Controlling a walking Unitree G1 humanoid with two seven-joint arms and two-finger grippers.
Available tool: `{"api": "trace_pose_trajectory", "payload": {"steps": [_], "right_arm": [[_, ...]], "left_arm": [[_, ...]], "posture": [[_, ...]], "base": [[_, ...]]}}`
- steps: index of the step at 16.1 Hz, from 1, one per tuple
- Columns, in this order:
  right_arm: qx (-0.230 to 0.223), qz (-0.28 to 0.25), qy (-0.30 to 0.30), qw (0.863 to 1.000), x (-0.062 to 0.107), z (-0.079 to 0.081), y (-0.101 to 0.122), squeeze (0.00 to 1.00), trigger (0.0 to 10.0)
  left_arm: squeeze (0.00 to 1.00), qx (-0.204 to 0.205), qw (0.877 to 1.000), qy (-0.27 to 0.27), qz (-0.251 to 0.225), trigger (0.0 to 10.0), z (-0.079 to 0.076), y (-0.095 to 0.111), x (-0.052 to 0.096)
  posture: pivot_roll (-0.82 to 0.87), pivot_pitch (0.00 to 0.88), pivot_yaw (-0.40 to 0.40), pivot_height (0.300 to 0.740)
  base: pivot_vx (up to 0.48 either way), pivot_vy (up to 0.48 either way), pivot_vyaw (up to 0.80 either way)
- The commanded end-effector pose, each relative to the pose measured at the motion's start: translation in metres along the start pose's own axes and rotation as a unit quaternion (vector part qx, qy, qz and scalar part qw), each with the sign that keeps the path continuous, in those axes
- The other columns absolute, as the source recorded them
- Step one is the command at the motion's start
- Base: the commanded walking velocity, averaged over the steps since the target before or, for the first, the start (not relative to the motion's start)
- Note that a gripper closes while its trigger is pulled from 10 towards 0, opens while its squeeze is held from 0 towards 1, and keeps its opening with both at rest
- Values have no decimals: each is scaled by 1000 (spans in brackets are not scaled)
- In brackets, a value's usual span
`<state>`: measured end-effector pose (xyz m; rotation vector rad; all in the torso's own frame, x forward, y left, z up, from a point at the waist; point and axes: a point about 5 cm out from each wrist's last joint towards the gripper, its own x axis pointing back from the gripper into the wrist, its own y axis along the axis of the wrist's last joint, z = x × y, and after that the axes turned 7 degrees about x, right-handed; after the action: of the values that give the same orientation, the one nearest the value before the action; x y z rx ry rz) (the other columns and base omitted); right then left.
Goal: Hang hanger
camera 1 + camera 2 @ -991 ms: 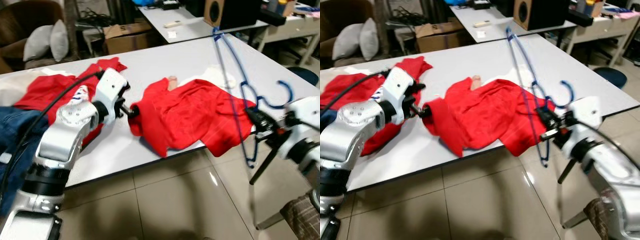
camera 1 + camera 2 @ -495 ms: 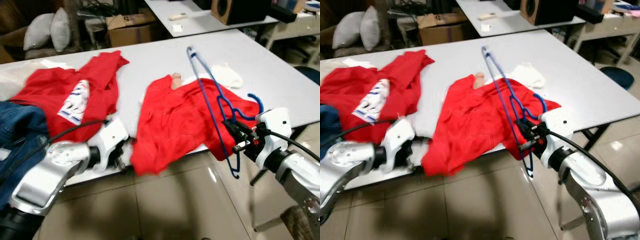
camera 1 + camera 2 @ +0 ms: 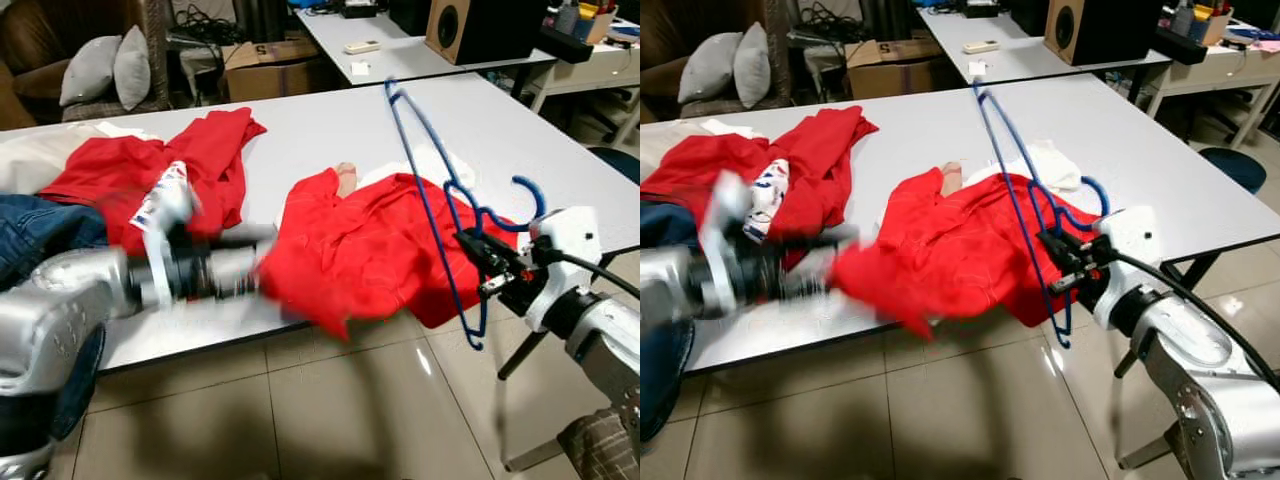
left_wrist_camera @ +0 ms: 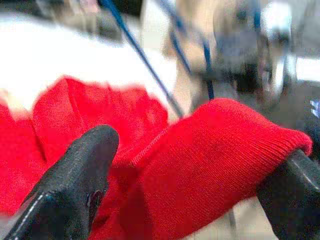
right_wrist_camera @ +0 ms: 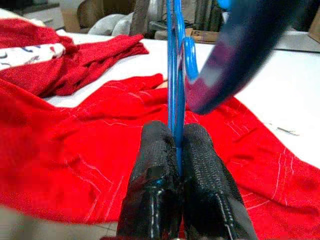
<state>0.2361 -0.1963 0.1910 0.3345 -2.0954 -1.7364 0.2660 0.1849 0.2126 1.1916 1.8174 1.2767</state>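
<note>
My right gripper (image 5: 176, 150) has its two black fingers pressed together on the thin wire of the blue hanger (image 3: 430, 200). I hold the hanger upright over the near right edge of the white table (image 3: 320, 130), with its hook curving up just beside my wrist and its long frame reaching up and toward the far side. Under it lies the red garment (image 3: 380, 250), spread on the table with one part hanging over the near edge.

My left gripper (image 4: 190, 175) is at the left end of this red garment, near the table's front edge. Its fingers (image 4: 75, 175) stand apart with a fold of the red knitted cloth between them. My left arm looks blurred in the head views.

On the far left of the table lie a second red shirt (image 3: 190, 165) with a white print, and blue jeans (image 3: 40, 225) beside it.
</note>
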Motion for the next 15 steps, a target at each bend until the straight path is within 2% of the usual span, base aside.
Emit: {"api": "trace_pose_trajectory", "payload": {"steps": [1,2,3,4,5,6,7,8,9,10,11,12,13,15], "right_arm": [[-6,2,-16,1000,1,-2,-1,0,10000],[-8,6,-25,1000,0,-3,-3,0,10000],[-12,9,-51,999,-3,-6,-5,0,10000],[-11,11,-60,998,-6,-6,-6,0,10000],[-5,11,-47,999,-7,-4,-5,0,10000],[16,9,-9,1000,-8,2,-3,0,10000],[26,3,20,999,-6,6,0,0,10000],[51,-4,71,996,0,11,4,0,10000],[50,-3,82,995,4,7,7,0,10000],[48,-1,81,996,4,5,7,0,10000],[61,13,93,994,3,5,6,0,10000],[81,38,109,990,0,6,0,0,10000],[85,42,109,989,-1,6,-2,0,10000],[70,90,118,986,-6,3,-17,0,10000]], "left_arm": [[1000,15,999,27,-31,10000,4,0,-4],[1000,21,998,45,-29,10000,7,-4,-9],[1000,-25,986,167,11,10000,26,-17,-23],[1000,-72,961,263,38,10000,42,-24,-32],[1000,-84,954,285,28,10000,46,-22,-39],[1000,-80,950,301,-4,10000,48,-14,-48],[906,-93,944,316,-16,10000,50,-9,-54],[875,-117,942,315,-24,10000,51,1,-69],[675,-158,948,276,7,10000,47,4,-87],[702,-168,958,229,35,10000,41,0,-96],[910,-187,970,79,131,10000,19,-16,-104],[1000,-201,946,-65,245,10000,2,-30,-90],[1000,-204,943,-62,254,10000,5,-29,-87],[1000,-209,941,-12,266,10000,25,-16,-77]], "posture": [[-93,0,49,740],[-93,0,49,740],[-94,0,50,740],[-92,0,48,740],[-93,0,49,740],[-86,0,42,740],[-86,0,42,740],[-81,0,40,740],[-86,0,43,740],[-88,0,45,740],[-106,0,66,740],[-115,0,79,740],[-115,0,79,740],[-112,0,95,740]], "base": [[0,0,0],[0,0,0],[0,0,0],[0,0,0],[0,0,0],[0,0,0],[0,0,0],[0,0,0],[0,0,0],[0,0,0],[0,0,0],[0,0,0],[0,0,0],[0,0,0]]}}
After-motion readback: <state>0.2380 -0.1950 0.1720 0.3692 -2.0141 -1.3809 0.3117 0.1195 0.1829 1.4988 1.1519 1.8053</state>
